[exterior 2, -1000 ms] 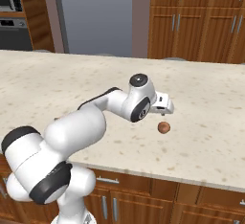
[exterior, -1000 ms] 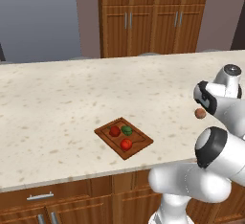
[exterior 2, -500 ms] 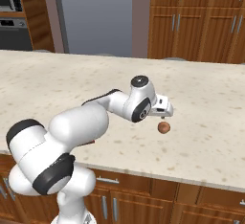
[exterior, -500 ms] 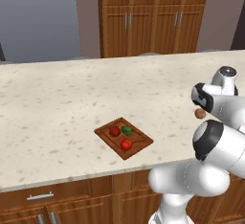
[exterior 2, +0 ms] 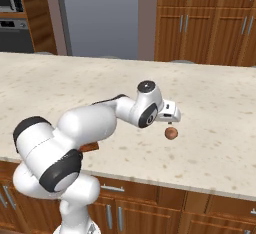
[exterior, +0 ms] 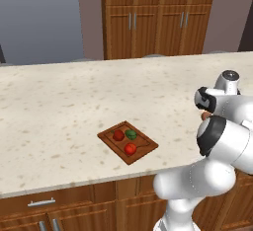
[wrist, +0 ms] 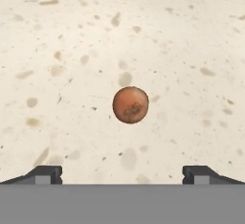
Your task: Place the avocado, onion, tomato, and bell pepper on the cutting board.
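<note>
The two-finger gripper (wrist: 122,175) stands fully open and holds nothing; its two dark fingertips (wrist: 44,174) sit wide apart at the bottom of the hand view, aimed down at the small, dull reddish-brown, matte-skinned onion (wrist: 130,105), which lies between and ahead of them on the pale speckled stone counter (wrist: 62,50). From the right base view, the gripper (exterior 2: 172,122) hovers just above the onion (exterior 2: 171,133), apart from it – no contact is visible. Task status: three of four items appear to be placed. The flat rectangular reddish-brown wooden cutting board (exterior: 143,152), well apart from the onion near the front edge of the counter, carries the small dark green oval avocado (exterior: 131,134), one red fruit (exterior: 118,135) beside it and a second red fruit (exterior: 130,149) nearer the front; which is the tomato and which the bell pepper cannot be told at this size. Remaining: grasp the onion, carry it to the board, release it. Change since the earlier frames: the hand has crept slightly nearer the onion – the onion, the board and the three items on it have not moved, and the jaws have stayed wide.
</note>
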